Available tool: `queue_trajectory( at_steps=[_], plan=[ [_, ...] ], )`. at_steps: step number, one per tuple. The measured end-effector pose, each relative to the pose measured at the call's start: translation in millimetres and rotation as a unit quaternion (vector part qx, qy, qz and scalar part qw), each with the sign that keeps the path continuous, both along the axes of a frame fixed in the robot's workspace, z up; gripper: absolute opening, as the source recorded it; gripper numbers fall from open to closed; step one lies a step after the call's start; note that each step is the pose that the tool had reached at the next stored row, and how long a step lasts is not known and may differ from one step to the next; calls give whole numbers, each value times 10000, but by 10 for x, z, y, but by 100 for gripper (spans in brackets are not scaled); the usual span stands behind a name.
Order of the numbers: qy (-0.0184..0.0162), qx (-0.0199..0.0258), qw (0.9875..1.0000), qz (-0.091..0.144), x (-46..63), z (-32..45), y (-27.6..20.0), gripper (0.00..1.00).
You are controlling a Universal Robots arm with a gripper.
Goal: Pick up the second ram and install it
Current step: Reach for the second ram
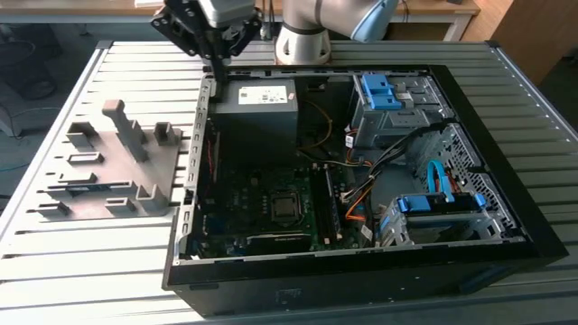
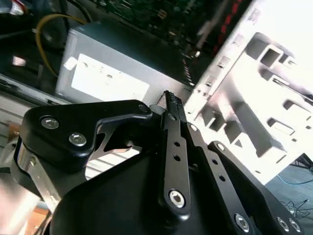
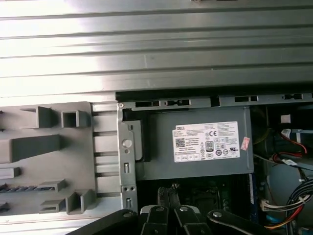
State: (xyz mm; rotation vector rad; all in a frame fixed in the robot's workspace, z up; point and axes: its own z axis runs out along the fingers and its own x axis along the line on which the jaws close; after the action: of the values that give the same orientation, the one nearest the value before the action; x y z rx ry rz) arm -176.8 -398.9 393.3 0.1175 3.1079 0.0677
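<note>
A ribbed metal surface carried an open black computer case, lying on its side with its insides facing up. The pale robot arm rose from the far edge of the surface, behind the case. Just beside the case, on the exterior view's left, stood a grey plastic fixture with upright posts and slots. Inside the case, a grey power supply with a white label filled the far corner nearest the fixture. The dark motherboard lay in front of it, and metal drive cages with blue caddies lined the side on the exterior view's right, with cables trailing between them. The pincer hung above the case's far wall near the power supply's corner. In both wrist views its fingers came together to a narrow point, and nothing could be seen held between them. The second ram appeared to be the dark, notched strip lying in a slot of the fixture. It could only just be made out in the exterior view – well apart from the pincer and outside the case.
</note>
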Motion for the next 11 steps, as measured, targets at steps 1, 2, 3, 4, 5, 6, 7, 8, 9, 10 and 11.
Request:
queue_trajectory(
  at_steps=[1,2,3,4,5,6,7,8,9,10,11],
  plan=[
    [-2,0,10000,0,-46,0,0,10],
    [-3,0,10000,-1,-92,-1,0,10],
    [-4,1,10000,-1,-137,-1,0,10],
    [-5,1,10000,0,-181,-2,0,10],
    [-6,0,10000,0,-240,-2,0,10],
    [-7,0,10000,-1,-285,-1,0,10],
    [-7,0,10000,-1,-330,-1,0,10],
    [-8,0,10000,0,-375,-2,0,10],
    [-9,0,10000,0,-423,-3,0,10],
    [-10,1,10000,-1,-468,-3,0,10],
    [-10,0,10000,-1,-514,-3,0,10]
  ],
)
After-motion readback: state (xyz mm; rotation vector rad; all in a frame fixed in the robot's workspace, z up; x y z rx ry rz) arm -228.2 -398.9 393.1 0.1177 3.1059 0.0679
